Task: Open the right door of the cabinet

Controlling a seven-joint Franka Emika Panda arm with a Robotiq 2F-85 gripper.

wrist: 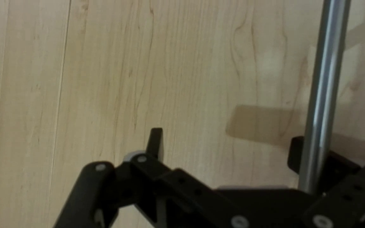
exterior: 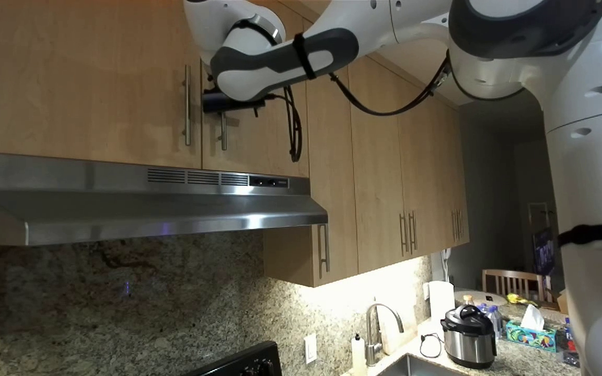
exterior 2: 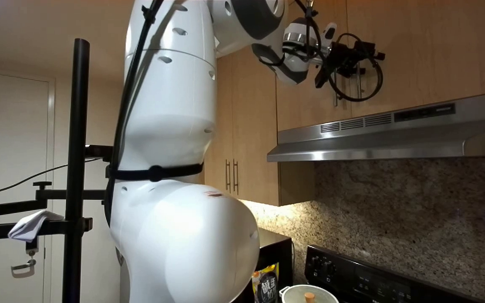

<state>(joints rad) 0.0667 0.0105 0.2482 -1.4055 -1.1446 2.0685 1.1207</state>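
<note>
The cabinet [exterior: 81, 78] hangs above the range hood. Its right door [exterior: 264, 149] sits flush beside the left door, bearing a vertical metal handle [exterior: 223, 131] near its left edge. That door [exterior 2: 436, 50] and handle [exterior 2: 358, 84] also appear in an exterior view, the black gripper [exterior 2: 371, 63] over the handle's upper part. In the wrist view my gripper [wrist: 227, 142] is spread wide before the door [wrist: 195, 79]. The handle [wrist: 323, 88] crosses in front of the right-hand finger, whose tip shows behind the bar. Nothing is clamped. My arm hides the gripper in an exterior view.
A steel range hood [exterior: 97, 209] juts out just below the doors. Taller cabinets [exterior: 330, 172] with low handles adjoin on the right. Loose cables [exterior: 296, 125] loop from my wrist. A black stove panel [exterior 2: 377, 277] and a lidded pot [exterior 2: 297, 292] are below.
</note>
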